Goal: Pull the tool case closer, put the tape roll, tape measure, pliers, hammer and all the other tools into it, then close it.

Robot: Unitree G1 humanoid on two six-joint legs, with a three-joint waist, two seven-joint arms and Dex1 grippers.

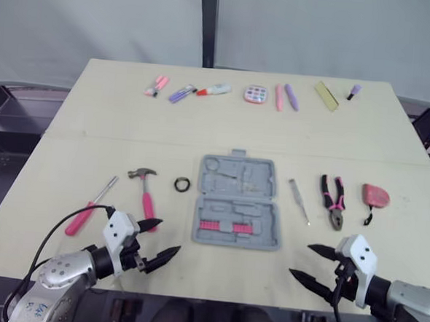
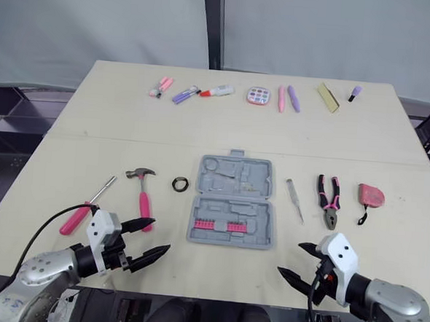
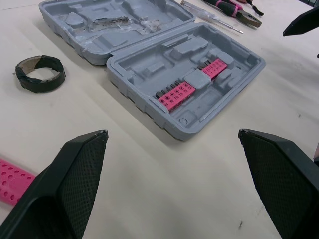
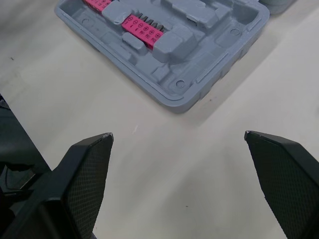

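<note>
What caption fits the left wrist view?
Open left gripper facing the open grey tool case, black tape roll beside it.

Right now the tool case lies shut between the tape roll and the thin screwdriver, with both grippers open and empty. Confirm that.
Not quite: the tool case lies open, not shut; the left eye view shows both grey halves spread flat. It does lie between the tape roll and the thin screwdriver, with the left gripper and right gripper open and empty.
</note>
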